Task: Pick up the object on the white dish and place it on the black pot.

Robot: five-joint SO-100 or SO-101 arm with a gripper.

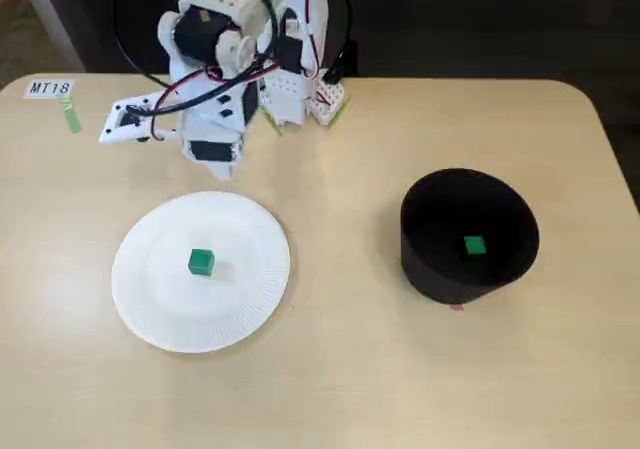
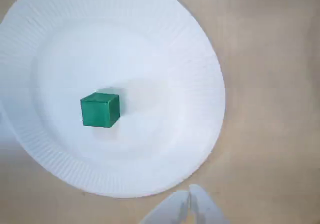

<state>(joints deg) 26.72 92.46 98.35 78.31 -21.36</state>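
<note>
A small green cube [image 1: 201, 261] lies near the middle of the white paper plate [image 1: 150, 309] at the left of the table. It also shows in the wrist view [image 2: 100, 110], left of centre on the plate [image 2: 200, 84]. The black pot [image 1: 430, 269] stands at the right with a second green cube [image 1: 474, 245] inside it and a pink mark [image 1: 457, 307] at its base. My gripper [image 1: 108, 129] hangs above the table behind the plate, pointing down. In the wrist view its tips [image 2: 189, 204] are together at the bottom edge, off the plate and empty.
The arm's white base [image 1: 290, 89] stands at the table's back edge. A label reading MT18 [image 1: 50, 88] and a green tape strip [image 1: 72, 117] lie at the back left. Bare tabletop lies between plate and pot.
</note>
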